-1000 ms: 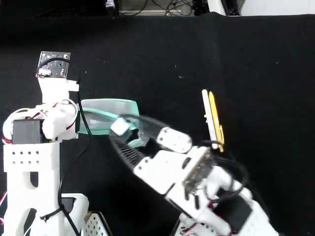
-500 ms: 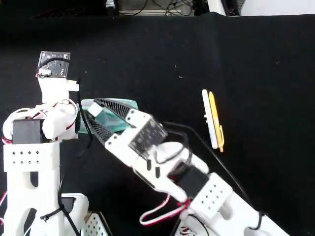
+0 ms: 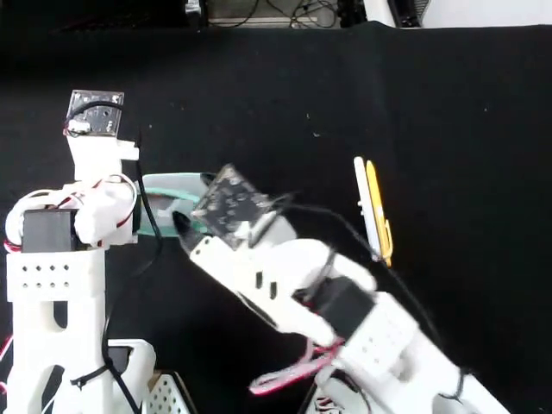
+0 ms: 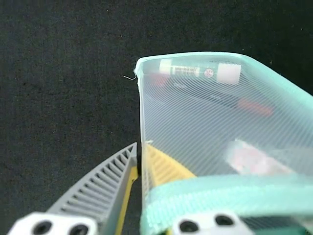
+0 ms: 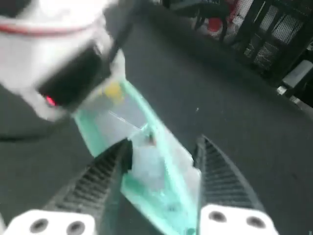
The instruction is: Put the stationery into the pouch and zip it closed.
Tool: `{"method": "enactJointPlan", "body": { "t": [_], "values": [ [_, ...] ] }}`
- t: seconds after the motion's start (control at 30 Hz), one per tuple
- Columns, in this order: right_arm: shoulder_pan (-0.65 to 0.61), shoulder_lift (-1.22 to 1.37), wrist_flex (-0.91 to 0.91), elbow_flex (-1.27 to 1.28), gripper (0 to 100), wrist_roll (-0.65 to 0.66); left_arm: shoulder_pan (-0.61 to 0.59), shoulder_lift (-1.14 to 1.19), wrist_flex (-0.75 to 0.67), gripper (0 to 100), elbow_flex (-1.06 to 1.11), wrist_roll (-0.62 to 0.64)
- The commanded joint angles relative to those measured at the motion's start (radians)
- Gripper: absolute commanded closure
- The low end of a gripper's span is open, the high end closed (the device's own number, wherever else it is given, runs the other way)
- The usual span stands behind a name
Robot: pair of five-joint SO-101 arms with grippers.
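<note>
One mint-green mesh pouch (image 4: 210,127) sits centre-left in the high view, pinched by its edge in the left gripper (image 4: 141,156). That gripper's jaws are narrowed onto the mesh wall, a grey one outside and a yellow one showing through the fabric. Held like this, the pouch looks propped with its mouth towards the other arm, probably so that items can be dropped in.

Through the mesh show a white labelled tube (image 4: 194,70), a small red item (image 4: 252,105) and a pale block (image 4: 247,156), so part of the stationery is already inside. The right gripper (image 5: 164,147) hangs over the pouch's trimmed rim. Its jaws are wide apart, one on each side of that rim, and carry nothing.

Well apart, right of centre in the high view, a slim white pen (image 3: 366,203) and a slim yellow pen (image 3: 379,211) lie side by side, not yet packed. Zipping therefore seems some way off.

Everything rests on a black cloth counter (image 3: 448,103). Cables (image 3: 285,10) run along the upper edge of the high view. Dark metal racks (image 5: 274,34) stand in the upper right of the right wrist view.
</note>
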Motion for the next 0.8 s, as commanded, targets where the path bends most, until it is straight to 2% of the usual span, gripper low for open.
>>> {"method": "enactJointPlan", "body": {
  "t": [0.0, 0.07, 0.13, 0.23, 0.33, 0.47, 0.6, 0.77],
  "values": [
    [0.017, -0.002, 0.275, -0.318, 77.6, -0.021, -0.013, 0.003, 0.005, 97, 0.002, -0.005],
    [0.032, -0.002, 0.382, -0.464, 77.6, -0.011, -0.013, 0.003, 0.005, 97, 0.002, -0.005],
    [0.100, -0.002, 0.463, -0.591, 77.6, -0.014, -0.013, 0.003, 0.005, 97, 0.004, -0.005],
    [0.319, -0.002, 0.537, -0.667, 77.9, -0.014, -0.013, 0.003, 0.005, 97, 0.004, -0.005],
    [0.571, 0.016, 0.540, -0.547, 82.4, -0.015, -0.013, 0.003, 0.005, 97, 0.004, -0.005],
    [0.795, 0.128, 0.397, -0.243, 83.4, 0.061, -0.013, 0.003, 0.005, 97, 0.004, -0.005],
    [0.885, 0.377, 0.190, -0.087, 83.2, 0.115, -0.013, 0.003, 0.005, 97, 0.004, -0.003],
    [0.895, 0.753, 0.135, -0.239, 83.5, 0.149, -0.013, 0.003, 0.005, 97, 0.004, -0.003]
  ]
}}
